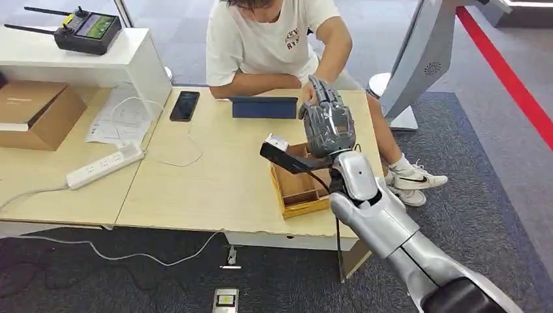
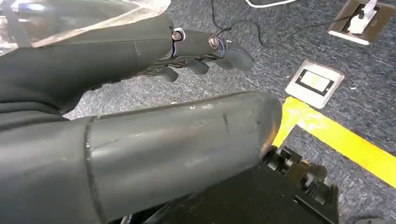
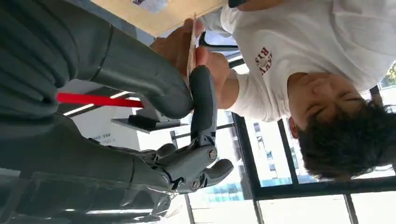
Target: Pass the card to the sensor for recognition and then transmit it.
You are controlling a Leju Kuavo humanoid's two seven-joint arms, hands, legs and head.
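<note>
Carpet [image 1: 163, 280] lies nearest, with two floor socket plates [image 1: 225, 300] set in it on the near side of the table [image 1: 215, 176]. One cable [image 1: 130, 254] trails over the carpet by the table's near edge. In the left wrist view the left hand [image 2: 201, 56] hangs over this carpet, fingers loosely curled with nothing in them.

One wooden box [image 1: 298, 189] sits at the table's near right corner, and the right arm reaches over it. Above the box the right hand [image 1: 328, 120] is raised; in the right wrist view its thumb and one finger [image 3: 201, 93] pinch one thin card [image 3: 191, 51] edge-on, and the person's hand [image 3: 180, 44] also grips that card.

Farther along the table lie one white power strip [image 1: 104, 166] to the left, one phone [image 1: 184, 105], one blue tablet [image 1: 264, 107] and some papers [image 1: 120, 117]. At the table's far side sits one person [image 1: 274, 39]. Left of the table are one cardboard box [image 1: 36, 114] and one remote controller [image 1: 85, 29] on a white shelf [image 1: 98, 65].
</note>
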